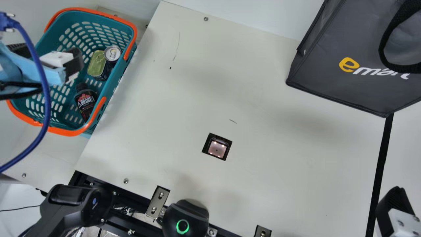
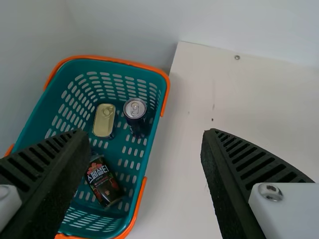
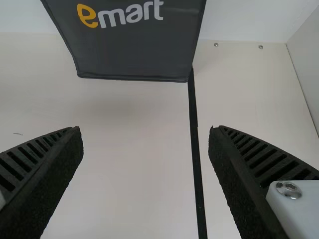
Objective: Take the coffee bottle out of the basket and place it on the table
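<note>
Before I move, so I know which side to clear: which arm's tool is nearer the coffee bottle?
Left. The left tool is above the basket that holds the coffee bottle; the right tool is far off, across the table.

One bottle [image 1: 86, 102], basket [image 1: 74, 132], bag [image 1: 332, 70]; two cans [image 1: 112, 53]

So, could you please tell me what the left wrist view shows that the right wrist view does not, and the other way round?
Left wrist view, of the two: the orange-handled teal basket with the coffee bottle, drink can and flat ring-pull tin inside, plus the open left gripper.

Right wrist view, of the two: the dark grey shopping bag, the black strip on the table, and the open right gripper.

Both: the cream tabletop, screw heads in it and pale wall behind.
</note>
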{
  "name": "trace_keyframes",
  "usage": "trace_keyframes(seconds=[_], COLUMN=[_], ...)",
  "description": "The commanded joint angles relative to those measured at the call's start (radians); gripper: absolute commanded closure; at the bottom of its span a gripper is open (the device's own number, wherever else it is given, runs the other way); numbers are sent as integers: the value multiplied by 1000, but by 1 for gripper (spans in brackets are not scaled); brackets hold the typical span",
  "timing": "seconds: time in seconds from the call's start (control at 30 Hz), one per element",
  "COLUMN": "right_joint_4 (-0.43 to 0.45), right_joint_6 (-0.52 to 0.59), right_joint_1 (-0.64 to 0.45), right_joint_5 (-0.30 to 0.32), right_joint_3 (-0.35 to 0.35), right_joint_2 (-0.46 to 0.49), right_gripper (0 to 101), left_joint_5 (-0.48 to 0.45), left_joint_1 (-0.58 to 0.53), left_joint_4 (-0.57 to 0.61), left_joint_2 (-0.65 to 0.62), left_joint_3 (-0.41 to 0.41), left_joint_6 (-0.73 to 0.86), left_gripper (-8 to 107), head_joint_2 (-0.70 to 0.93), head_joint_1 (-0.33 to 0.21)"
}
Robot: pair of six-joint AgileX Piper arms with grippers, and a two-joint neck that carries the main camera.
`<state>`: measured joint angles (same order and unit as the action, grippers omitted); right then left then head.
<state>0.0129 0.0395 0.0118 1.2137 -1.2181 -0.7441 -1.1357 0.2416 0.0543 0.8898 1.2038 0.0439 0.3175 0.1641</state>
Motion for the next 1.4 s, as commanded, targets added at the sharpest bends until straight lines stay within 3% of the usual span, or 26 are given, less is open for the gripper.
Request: trace_keyframes(seconds=[0.0, 0.7, 1.37], right_joint_4=[0, 0, 0], right_joint_6=[0, 0, 0], right_joint_1=[0, 0, 0], right_joint_5=[0, 0, 0], right_joint_3=[0, 0, 0], right_joint_2=[0, 0, 0], right_gripper=[10, 10, 10], left_joint_5=[8, 99, 205], left_joint_1=[38, 312, 422], left_joint_4=[13, 130, 173], left_joint_2=[10, 106, 202], left_joint_3=[-2, -35, -115], left_joint_6=[17, 188, 263], left_gripper=[9, 9, 9], head_joint_2=[4, 4, 4], head_joint_1=[-26, -26, -26])
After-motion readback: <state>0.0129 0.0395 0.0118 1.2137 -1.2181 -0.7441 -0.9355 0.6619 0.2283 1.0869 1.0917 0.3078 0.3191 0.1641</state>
